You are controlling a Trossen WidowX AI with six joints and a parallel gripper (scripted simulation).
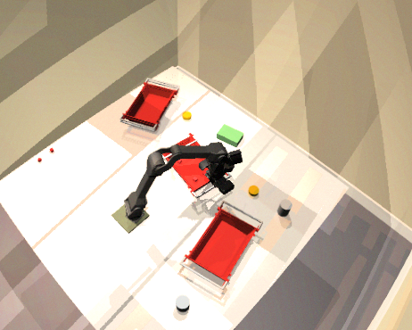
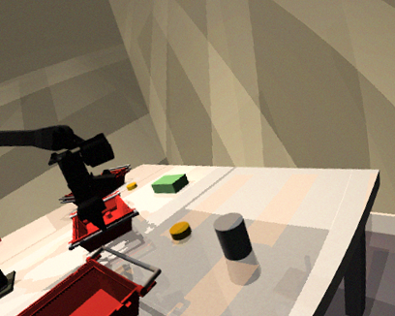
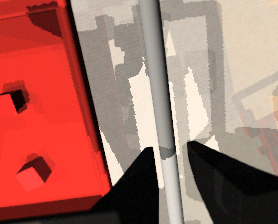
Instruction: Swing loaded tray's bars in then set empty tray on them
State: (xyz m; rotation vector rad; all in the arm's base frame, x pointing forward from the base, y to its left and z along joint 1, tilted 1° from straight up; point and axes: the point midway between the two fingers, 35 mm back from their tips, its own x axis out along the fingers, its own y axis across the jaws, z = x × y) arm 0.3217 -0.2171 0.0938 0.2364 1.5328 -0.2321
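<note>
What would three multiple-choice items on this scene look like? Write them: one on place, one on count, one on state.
1. The flat green block lies: A in a tray; B on the white table; C on a cylinder.
2. Red plastic trays: A two; B three; C four.
3. The grey wire bar at the black tool: A across the tray; B outside its wall; C missing.

B: the block rests on bare table. B: three trays. B: the bar runs over the table beside the wall.

trays (image 1: 225, 243) red | bar (image 3: 159, 95) grey | box (image 1: 230, 135) green | discs (image 1: 253, 190) yellow
</note>
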